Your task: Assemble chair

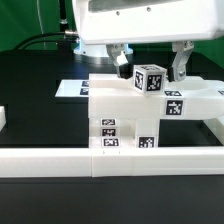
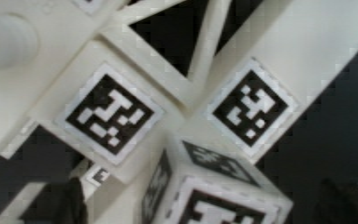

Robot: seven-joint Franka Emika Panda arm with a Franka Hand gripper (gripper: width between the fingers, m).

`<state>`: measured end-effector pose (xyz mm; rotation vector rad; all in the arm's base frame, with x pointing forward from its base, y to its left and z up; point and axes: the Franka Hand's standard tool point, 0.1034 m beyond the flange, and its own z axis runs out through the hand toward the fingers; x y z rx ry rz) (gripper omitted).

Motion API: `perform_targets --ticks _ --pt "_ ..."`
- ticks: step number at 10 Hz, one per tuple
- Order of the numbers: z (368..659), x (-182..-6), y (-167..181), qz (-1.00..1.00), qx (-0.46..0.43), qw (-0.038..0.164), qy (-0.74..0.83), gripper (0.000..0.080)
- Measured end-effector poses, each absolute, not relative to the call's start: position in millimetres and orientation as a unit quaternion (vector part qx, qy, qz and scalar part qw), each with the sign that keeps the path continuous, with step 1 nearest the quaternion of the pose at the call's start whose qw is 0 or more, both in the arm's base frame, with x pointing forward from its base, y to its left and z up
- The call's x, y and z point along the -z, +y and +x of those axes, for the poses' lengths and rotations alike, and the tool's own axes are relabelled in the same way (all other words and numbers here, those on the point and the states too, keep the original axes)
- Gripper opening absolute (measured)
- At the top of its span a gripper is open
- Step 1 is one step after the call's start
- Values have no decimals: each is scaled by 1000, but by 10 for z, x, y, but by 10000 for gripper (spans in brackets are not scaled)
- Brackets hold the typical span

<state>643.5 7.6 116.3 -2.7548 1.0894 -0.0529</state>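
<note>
In the exterior view the fingers (image 1: 181,64) stand spread clear either side of a small tagged cube atop the chair (image 1: 120,105) parts on the tabletop (image 1: 40,60); the wrist view shows that cube (image 2: 211,185) by the tagged frame (image 2: 105,105).

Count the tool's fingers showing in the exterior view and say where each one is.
2. One finger hangs on the exterior view's left of the tagged cube atop the chair parts; the other on its right. Neither appears to touch the cube.
</note>
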Motion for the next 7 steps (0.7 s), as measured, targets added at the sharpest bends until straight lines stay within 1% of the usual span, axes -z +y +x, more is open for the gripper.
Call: perform_targets --ticks 1,2,6,7 --pt "6434 -1160 74 -943 22 88 321 647" --pt "6430 -1159 76 -957 25 82 276 649" --pt "6449 -1182 102 -999 39 16 -14 649" --pt "6447 -1177 129 -998 39 11 -43 649"
